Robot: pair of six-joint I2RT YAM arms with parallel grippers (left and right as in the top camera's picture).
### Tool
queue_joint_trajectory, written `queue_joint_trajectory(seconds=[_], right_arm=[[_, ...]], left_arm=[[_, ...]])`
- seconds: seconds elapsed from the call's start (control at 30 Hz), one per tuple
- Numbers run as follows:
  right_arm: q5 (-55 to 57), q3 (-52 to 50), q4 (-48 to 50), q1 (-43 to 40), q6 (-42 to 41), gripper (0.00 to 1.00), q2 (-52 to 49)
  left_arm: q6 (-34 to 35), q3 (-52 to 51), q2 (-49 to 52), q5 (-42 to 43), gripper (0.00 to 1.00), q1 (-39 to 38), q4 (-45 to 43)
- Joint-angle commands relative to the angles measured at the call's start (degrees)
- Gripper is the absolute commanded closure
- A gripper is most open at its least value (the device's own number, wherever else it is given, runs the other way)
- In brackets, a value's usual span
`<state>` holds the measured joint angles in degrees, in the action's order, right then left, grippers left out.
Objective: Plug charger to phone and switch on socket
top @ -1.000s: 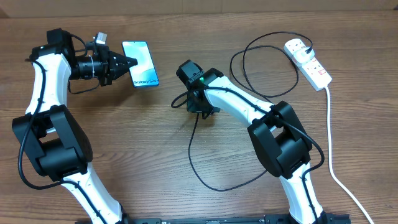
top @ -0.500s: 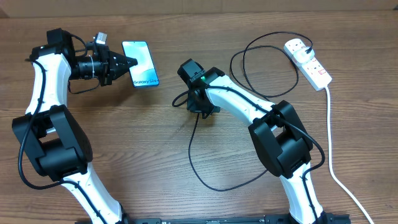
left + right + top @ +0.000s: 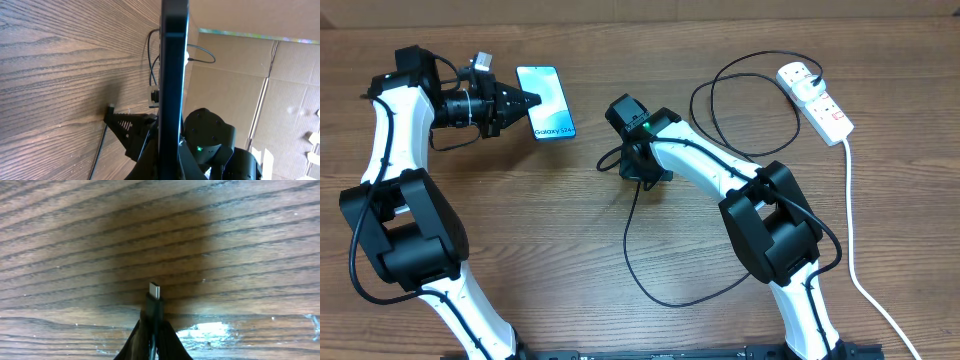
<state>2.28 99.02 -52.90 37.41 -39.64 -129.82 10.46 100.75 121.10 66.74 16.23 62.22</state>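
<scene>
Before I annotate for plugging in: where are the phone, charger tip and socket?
phone [image 3: 552,100], overhead view, screen centre.
charger tip [image 3: 155,289], right wrist view, metal end.
socket [image 3: 825,106], overhead view, white body.

Two white-and-black arms [image 3: 388,130], both grippers closed.
Left gripper [image 3: 526,102], upper left, pinches slim teal-screen phone [image 3: 552,95]; right gripper [image 3: 640,176], upper centre, pinches thin black charger tip [image 3: 155,291].

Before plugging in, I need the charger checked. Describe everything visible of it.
The charger is a thin black cable lying in loose loops on the wooden table. Its black plug sits at the socket. The right gripper pinches the other end; the silvery connector tip pokes out beyond its fingers.
</scene>
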Motion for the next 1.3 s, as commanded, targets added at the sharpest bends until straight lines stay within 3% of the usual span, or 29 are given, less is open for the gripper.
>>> queue_joint_trajectory(seconds=[0.0, 0.23, 0.43, 0.63, 0.83, 1.07, 1.27], right_arm=[[-3.0, -1.9, 0.3, 0.0, -1.1, 0.96, -5.7], [-6.2, -1.5, 0.1, -0.9, -1.0, 0.96, -5.1], [-17.0, -0.5, -2.7, -5.5, 0.1, 0.96, 0.8], [-38.7, -0.5, -3.9, -10.4, 14.9, 0.96, 9.9], [-56.4, -0.5, -12.4, -12.4, 32.2, 0.96, 16.7], [-66.3, -0.5, -22.9, -11.9, 48.5, 0.96, 19.0], [-69.6, -0.5, -21.1, -11.9, 50.4, 0.96, 19.0]], left_arm=[[-1.0, 1.4, -1.9, 1.9, 0.96, 0.0, 0.1], [-1.2, 1.4, -1.9, 2.7, 0.96, -0.1, 0.2], [-1.8, 1.4, -1.9, 12.7, 0.96, -0.2, 0.1], [-1.9, 1.4, -1.9, 19.6, 0.96, -1.2, 1.6], [-3.3, 1.4, -1.9, 23.1, 0.96, -4.0, 2.9], [-3.2, 1.4, -1.9, 23.1, 0.96, -7.9, 2.4], [-3.2, 1.4, -1.9, 22.7, 0.96, -9.4, 2.4]])
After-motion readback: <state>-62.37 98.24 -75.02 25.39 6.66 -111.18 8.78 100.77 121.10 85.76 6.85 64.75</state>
